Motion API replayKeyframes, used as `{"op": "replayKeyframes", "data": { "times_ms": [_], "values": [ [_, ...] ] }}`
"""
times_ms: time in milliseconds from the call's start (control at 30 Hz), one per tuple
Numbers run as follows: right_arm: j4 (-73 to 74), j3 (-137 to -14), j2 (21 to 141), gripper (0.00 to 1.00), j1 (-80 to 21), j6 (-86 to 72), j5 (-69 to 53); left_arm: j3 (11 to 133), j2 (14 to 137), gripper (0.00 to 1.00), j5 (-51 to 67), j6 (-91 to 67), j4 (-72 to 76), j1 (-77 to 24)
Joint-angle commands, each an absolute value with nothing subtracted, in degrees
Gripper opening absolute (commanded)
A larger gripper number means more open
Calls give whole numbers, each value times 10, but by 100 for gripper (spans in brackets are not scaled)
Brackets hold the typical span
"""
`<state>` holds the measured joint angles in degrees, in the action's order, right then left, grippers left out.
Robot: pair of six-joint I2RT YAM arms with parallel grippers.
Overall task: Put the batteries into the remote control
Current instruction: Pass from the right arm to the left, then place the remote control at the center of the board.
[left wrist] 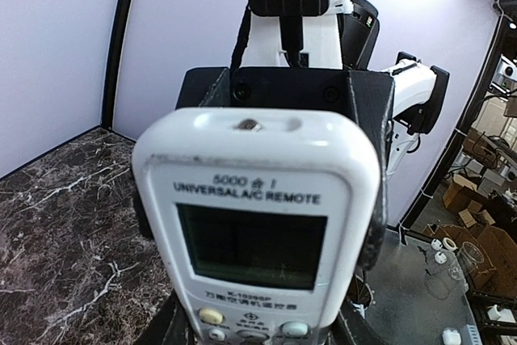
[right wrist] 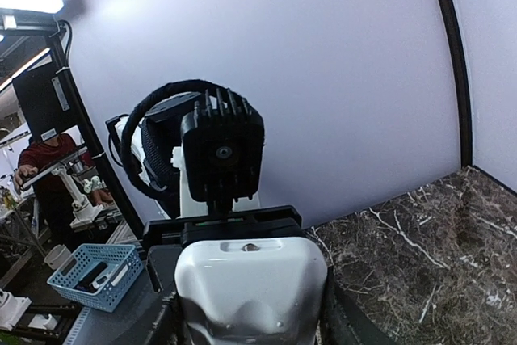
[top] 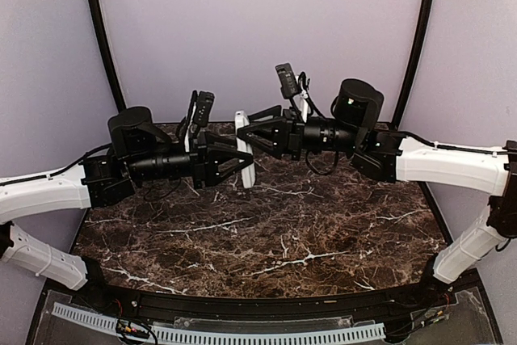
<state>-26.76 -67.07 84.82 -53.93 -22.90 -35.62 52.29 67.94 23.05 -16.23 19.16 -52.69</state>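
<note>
remote control (top: 241, 123) up in mid-air, top end up, well above the dark marbled surface (top: 266, 232), between the two hands. right hand (top: 245, 138) set on the casing from one side, opening to let go of it. left hand (top: 246, 164) set on it from the opposite side, fingers lying against both edges of the casing; looks like a grip, though cannot tell how firm. screen (left wrist: 250, 244) and printed face turned toward the left wrist view, a plain white face toward the right one. no batteries visible in any view, and no open compartment either.

probably a hand-to-hand regrip, early in the task, to get the back of the remote exposed for loading. to do it well:

- never loosen one hand before confirming a firm hold with the other.
- keep both pulls in line, no twisting against each other: smooth slim plastic, quick to slip and skew.
- keep fingers off the lower back, likely site of the compartment.
- avoid pressing on the buttons (left wrist: 212, 315).
- once secure in one hand, bring it down low before any release, then lay it flat on the surface, back side up, within easy reach of both hands.
</note>
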Motion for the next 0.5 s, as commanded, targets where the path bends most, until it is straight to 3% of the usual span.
{"op": "replayKeyframes", "data": {
  "times_ms": [0,33,67,267,467],
  "values": [
    [-211,-669,821,71,-540,-234,-282,530,671,0,187,-165,172,-527],
    [-181,-674,817,92,-540,-230,-245,532,673,0,172,-178,142,-527],
    [-140,-680,811,98,-541,-226,-203,538,676,0,128,-187,125,-527],
    [107,-720,808,99,-533,-255,49,622,769,0,-96,-328,-165,-527],
    [168,-700,802,99,-532,-269,86,656,890,0,-142,-475,-287,-527]
  ]
}}
